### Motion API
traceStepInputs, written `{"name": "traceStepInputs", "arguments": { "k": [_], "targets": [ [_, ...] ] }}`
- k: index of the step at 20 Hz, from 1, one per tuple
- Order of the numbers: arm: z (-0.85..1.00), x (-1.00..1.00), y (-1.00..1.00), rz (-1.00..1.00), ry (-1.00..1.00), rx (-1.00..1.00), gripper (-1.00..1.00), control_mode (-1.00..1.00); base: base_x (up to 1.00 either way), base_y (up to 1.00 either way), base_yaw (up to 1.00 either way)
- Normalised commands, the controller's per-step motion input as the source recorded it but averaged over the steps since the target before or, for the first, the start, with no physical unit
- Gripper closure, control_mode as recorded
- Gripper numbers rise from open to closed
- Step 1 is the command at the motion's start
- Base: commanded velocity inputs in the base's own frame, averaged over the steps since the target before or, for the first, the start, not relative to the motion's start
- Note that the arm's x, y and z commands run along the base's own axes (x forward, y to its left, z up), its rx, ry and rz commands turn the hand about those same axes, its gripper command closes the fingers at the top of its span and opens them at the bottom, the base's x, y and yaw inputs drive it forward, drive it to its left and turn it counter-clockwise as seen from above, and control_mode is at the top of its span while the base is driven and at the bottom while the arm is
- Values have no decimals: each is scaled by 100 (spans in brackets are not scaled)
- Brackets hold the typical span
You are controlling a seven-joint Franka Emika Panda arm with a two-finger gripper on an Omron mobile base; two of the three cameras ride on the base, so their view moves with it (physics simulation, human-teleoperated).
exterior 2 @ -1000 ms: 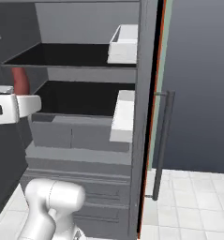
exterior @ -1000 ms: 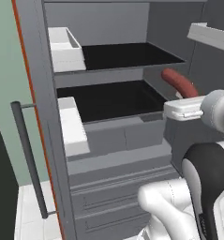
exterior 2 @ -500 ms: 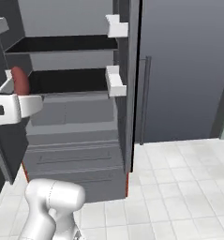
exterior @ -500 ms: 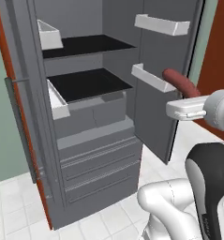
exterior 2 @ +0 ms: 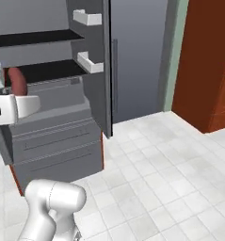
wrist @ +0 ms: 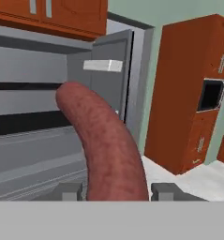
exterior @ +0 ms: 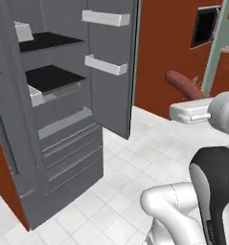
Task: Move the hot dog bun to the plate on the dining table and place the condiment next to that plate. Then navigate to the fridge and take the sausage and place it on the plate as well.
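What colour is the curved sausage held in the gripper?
The curved sausage is dark reddish-brown with faint mottling, clearest in the hand view.

sausage (wrist: 108, 150) base behind grey band

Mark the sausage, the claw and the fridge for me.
sausage (wrist: 106, 145): hand view, middle of the link.
claw (wrist: 116, 191): hand view, midway between the fingertips.
fridge (exterior: 111, 72): left base view, inside of the open door.

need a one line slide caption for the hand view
End effector shut on the sausage, which rises up the frame before the open fridge and red-brown cabinets.
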Motion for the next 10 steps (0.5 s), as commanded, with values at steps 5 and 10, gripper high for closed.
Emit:
{"name": "traceStepInputs", "arguments": {
  "k": [5, 10],
  "targets": [
    [0, 0, 0, 0, 0, 0, 100, 100, -48, -6, -80],
    [0, 0, 0, 0, 0, 0, 100, 100, -37, 0, -86]
  ]
}}
